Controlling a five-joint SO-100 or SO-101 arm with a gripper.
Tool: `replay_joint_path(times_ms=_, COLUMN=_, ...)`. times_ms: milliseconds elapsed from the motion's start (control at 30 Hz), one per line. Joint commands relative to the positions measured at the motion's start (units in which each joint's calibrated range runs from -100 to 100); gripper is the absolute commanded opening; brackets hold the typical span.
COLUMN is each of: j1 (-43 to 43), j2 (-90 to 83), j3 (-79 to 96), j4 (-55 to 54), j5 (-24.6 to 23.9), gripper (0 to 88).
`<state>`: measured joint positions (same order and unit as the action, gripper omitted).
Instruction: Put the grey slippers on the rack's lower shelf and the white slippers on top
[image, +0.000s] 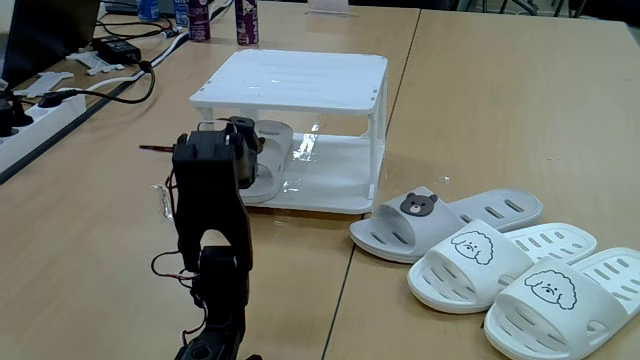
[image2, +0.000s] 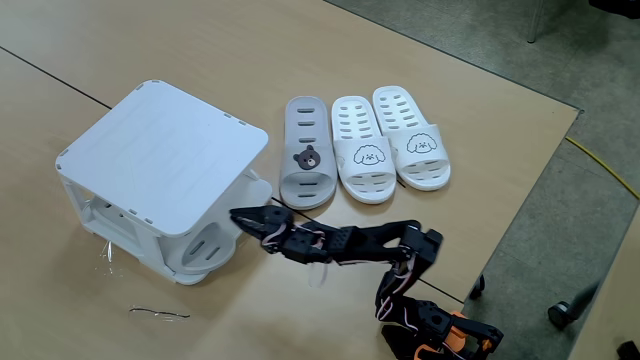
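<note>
Both fixed views show the arm reaching toward the open side of the rack (image: 290, 80) (image2: 165, 150). Claw (image2: 243, 222) position: at the rack's open front, at the edge of the lower shelf (image: 335, 170). In the high fixed view the two dark fingers (image2: 262, 216) are closed together, tips directed into the rack. Whether the tips contact anything cannot be determined; the upper shelf overhangs that area.

Directly ahead of the claw, one of the grey slippers (image: 268, 160) (image2: 205, 245) lies on the lower shelf, partly projecting past the shelf's front edge. In the low fixed view the arm's black upper body (image: 208, 195) covers part of this slipper.

The second grey slipper (image: 405, 228) (image2: 305, 150), identified by its dark bear-face badge, lies flat on the table outside the rack, behind the claw and off to one side. In the high view it sits just beyond the rack's corner.

The white slippers (image: 470, 262) (image2: 365, 150), with dog-face drawings, lie side by side on the table next to that grey slipper, farther from the claw. The three slippers form a close row, edges touching or nearly so.

The rack's top panel carries nothing. Beyond the rack, well away from the claw, cables (image: 110, 60) and bottles (image: 245, 20) occupy the far table edge in the low view.
</note>
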<state>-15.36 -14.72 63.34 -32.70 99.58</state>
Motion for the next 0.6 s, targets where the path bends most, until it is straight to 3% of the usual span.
replay_joint_path(times_ms=0, j1=-0.1, j2=-7.3, j3=12.9, j4=-20.2, j5=0.4, gripper=0.8)
replay_joint_path(times_ms=200, j1=-3.0, j2=-6.8, j3=35.2, j4=-35.5, j5=0.4, gripper=0.8)
replay_joint_path(times_ms=333, j1=-0.4, j2=0.9, j3=35.0, j4=-36.1, j5=0.4, gripper=0.8)
replay_joint_path(times_ms=567, j1=10.3, j2=24.5, j3=25.0, j4=-47.3, j5=0.4, gripper=0.8)
